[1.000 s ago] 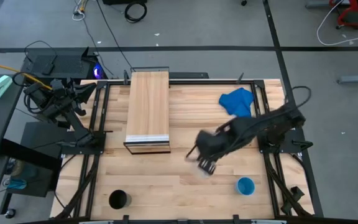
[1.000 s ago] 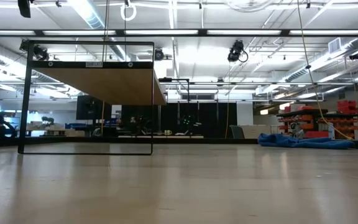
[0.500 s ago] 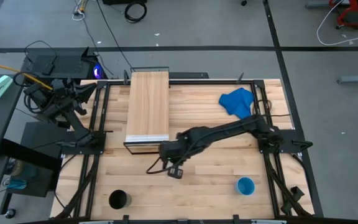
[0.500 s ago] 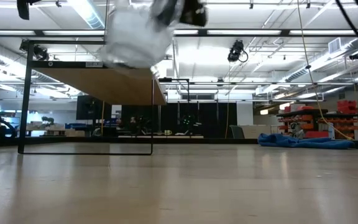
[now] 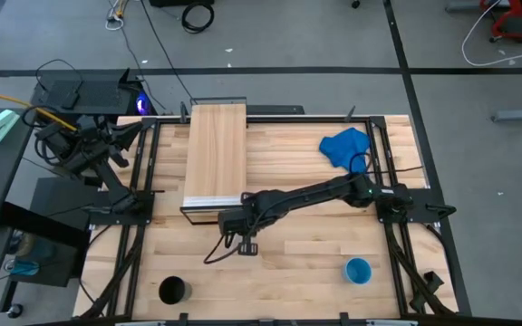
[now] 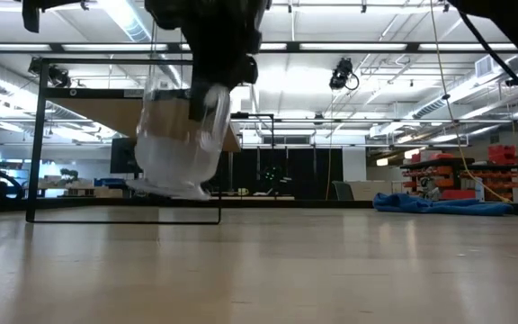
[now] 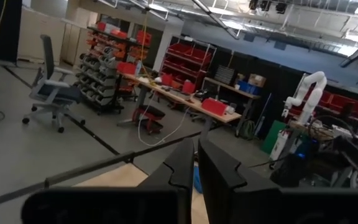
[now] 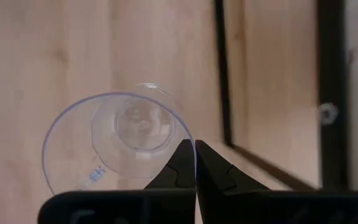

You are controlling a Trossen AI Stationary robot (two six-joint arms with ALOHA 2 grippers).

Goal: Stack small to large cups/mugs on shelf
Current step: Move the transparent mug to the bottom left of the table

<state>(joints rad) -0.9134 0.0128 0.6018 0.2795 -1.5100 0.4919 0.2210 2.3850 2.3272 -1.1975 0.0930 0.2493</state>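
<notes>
One cup was in hand: your right gripper (image 8: 195, 163) was pinched shut on the clear glass cup's (image 8: 120, 146) rim, carrying it just off the shelf's (image 5: 216, 149) near end; next you needed to lift it onto the shelf. The black cup (image 5: 172, 291) and blue cup (image 5: 358, 270) waited near; the left gripper (image 7: 196, 180) sat closed, parked left.

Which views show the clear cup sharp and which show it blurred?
Right wrist view: clear cup sharp, rim pinched by the right gripper. Low view: cup smeared and milky under bright ceiling strips. High view: too small to judge.
</notes>
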